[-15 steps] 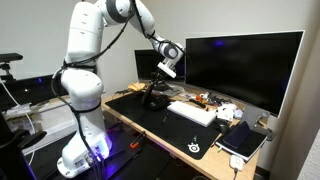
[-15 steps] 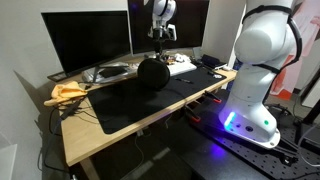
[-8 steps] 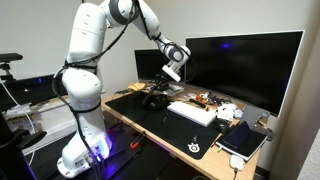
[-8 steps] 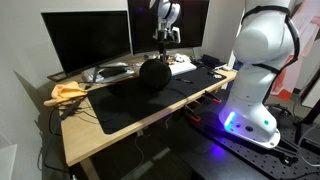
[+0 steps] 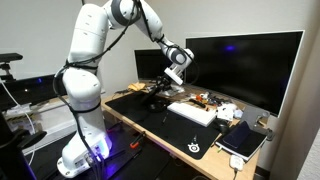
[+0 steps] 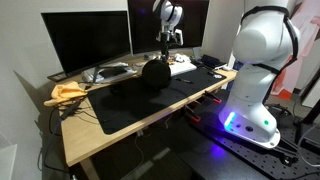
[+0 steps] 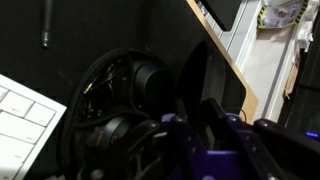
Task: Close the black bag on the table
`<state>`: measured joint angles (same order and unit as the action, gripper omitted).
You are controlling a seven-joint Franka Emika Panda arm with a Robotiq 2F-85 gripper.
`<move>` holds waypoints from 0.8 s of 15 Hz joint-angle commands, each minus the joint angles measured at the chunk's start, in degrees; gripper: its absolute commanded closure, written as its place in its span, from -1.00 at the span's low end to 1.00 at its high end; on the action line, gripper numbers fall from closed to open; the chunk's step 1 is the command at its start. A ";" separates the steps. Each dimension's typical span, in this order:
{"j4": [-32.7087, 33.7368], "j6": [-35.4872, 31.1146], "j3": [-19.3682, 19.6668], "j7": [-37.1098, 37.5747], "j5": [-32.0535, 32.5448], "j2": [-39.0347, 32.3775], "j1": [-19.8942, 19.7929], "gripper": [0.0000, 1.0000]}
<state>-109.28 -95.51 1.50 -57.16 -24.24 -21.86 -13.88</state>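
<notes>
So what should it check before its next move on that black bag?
1. Black bag in plain sight on the table: ok.
2. Bag already closed: not ok. The wrist view shows it gaping, with dark contents visible inside.
3. Gripper close to the bag: ok, it hangs just above it in both exterior views.
4. Gripper holding a flap or zip: cannot tell.
5. White keyboard out of the way: cannot tell. It lies right beside the bag.

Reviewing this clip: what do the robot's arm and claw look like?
The arm is glossy white, built of rounded segments with dark bands at the joints. Its base glows blue. The claw is dark, with a purple-blue sheen in the wrist view.
</notes>
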 commanded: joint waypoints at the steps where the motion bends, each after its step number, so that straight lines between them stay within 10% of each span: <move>1: -0.91 -0.26 0.47 -1.12 -1.11 -0.59 -0.58 -0.20; 5: -1.90 -0.56 1.06 -1.16 -1.39 -0.20 -1.55 -0.78; 12: -6.32 -2.17 2.45 -0.88 -1.51 3.42 -2.57 -0.56</move>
<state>-111.24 -95.73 3.50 -57.19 -24.41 -22.63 -16.29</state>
